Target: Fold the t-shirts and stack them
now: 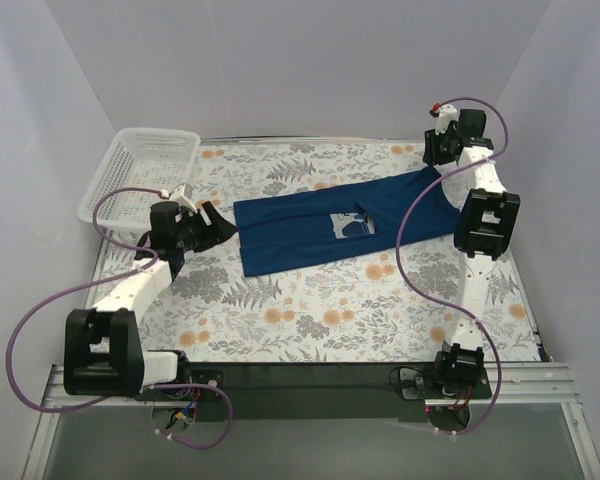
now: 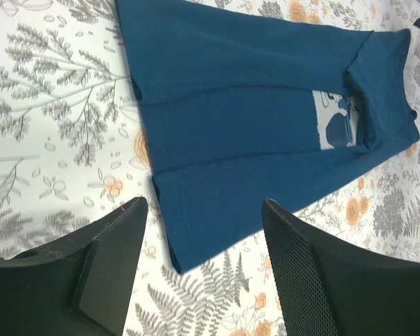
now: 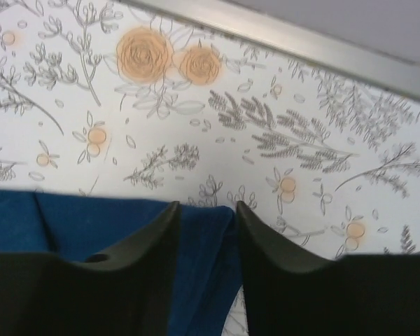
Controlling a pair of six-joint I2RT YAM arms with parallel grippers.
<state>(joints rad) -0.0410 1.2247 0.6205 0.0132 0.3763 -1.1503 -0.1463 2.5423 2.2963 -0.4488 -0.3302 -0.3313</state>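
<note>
The shirt (image 1: 310,230) lies flat across the middle of the table (image 1: 330,310) as a long navy strip. Its wide hem end points left and its narrow end runs up to the far right corner. The pale graphic (image 1: 352,226) sits near the strip's middle, next to a folded-over flap.

The left gripper (image 1: 220,225) is raised just off the hem end with its jaws spread wide and nothing in them. In the left wrist view the near hem corner (image 2: 189,259) pokes into the gap between the two fingers (image 2: 105,266), and neither touches it. The hem edge runs straight, with bare table to its left.

The right gripper (image 1: 438,165) is at the far end of the strip. In the right wrist view its fingers (image 3: 126,266) stand close together, with a bunched fold of the shirt (image 3: 203,245) filling the narrow gap, but it is opening and has let go of that end. The table's metal edge (image 3: 266,31) runs just beyond the fingertips, so there is little room farther out.

The basket (image 1: 145,165) stands at the far left corner, apart from the shirt and just behind the left gripper. Open floral table stretches along the near side of the strip.
</note>
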